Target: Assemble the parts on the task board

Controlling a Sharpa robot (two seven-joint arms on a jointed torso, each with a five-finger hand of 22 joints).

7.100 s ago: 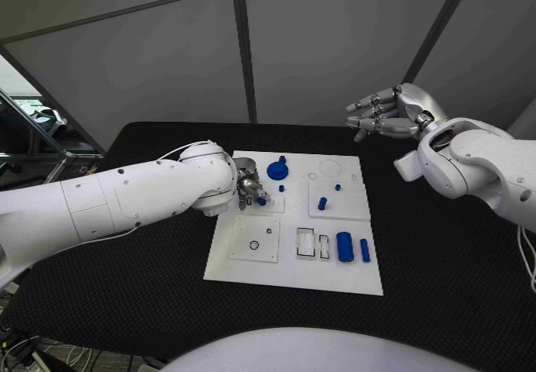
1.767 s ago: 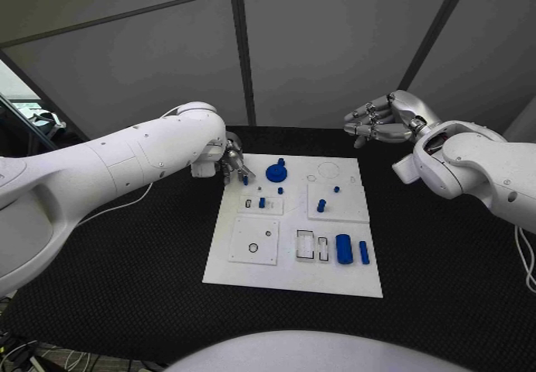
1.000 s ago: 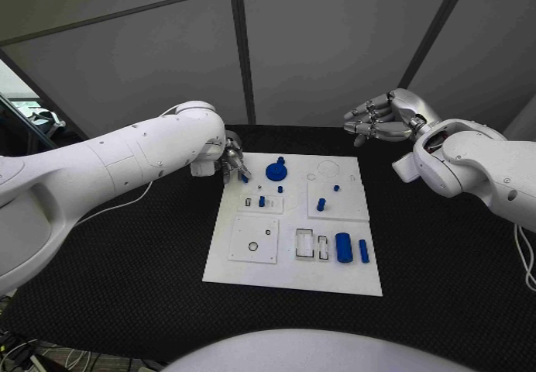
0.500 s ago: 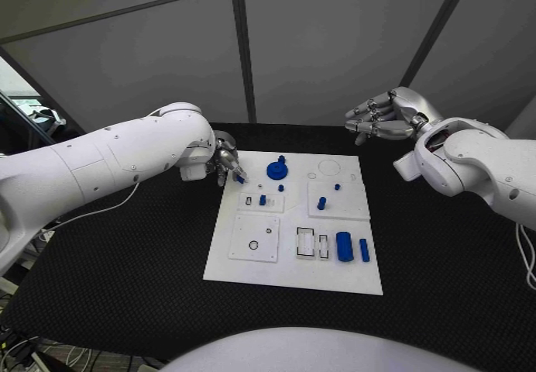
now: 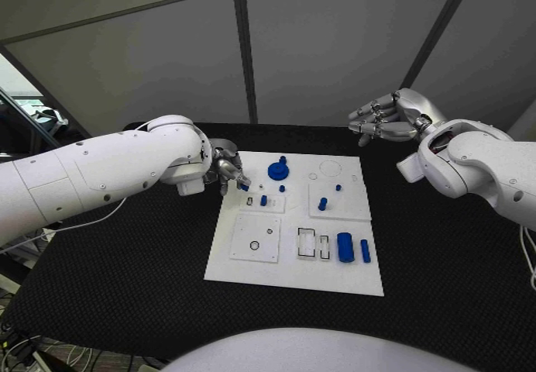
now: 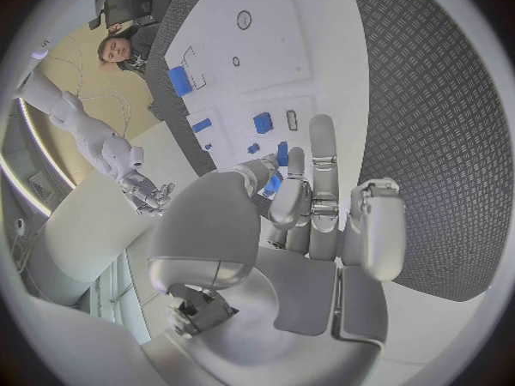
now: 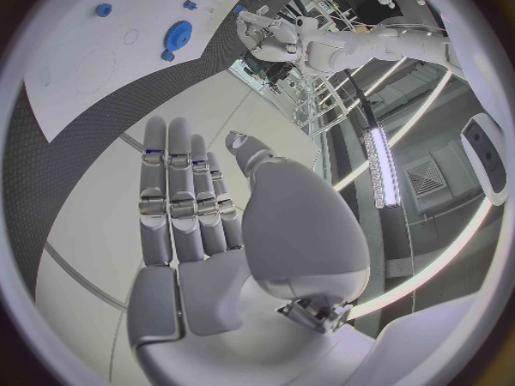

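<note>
We see a black table [image 5: 134, 294]; behind the table stand grey wall panels [image 5: 324, 54] divided by dark vertical seams [image 5: 247, 62].

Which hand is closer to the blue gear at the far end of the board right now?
Left. The left hand sits just beside the blue gear, at the task board's far left edge. The right hand is raised well beyond the board's far right corner.

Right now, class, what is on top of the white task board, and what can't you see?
On the task board: a blue gear, small blue pegs and a blue cylinder. The left hand covers its far left corner; what lies beneath stays hidden.
</note>
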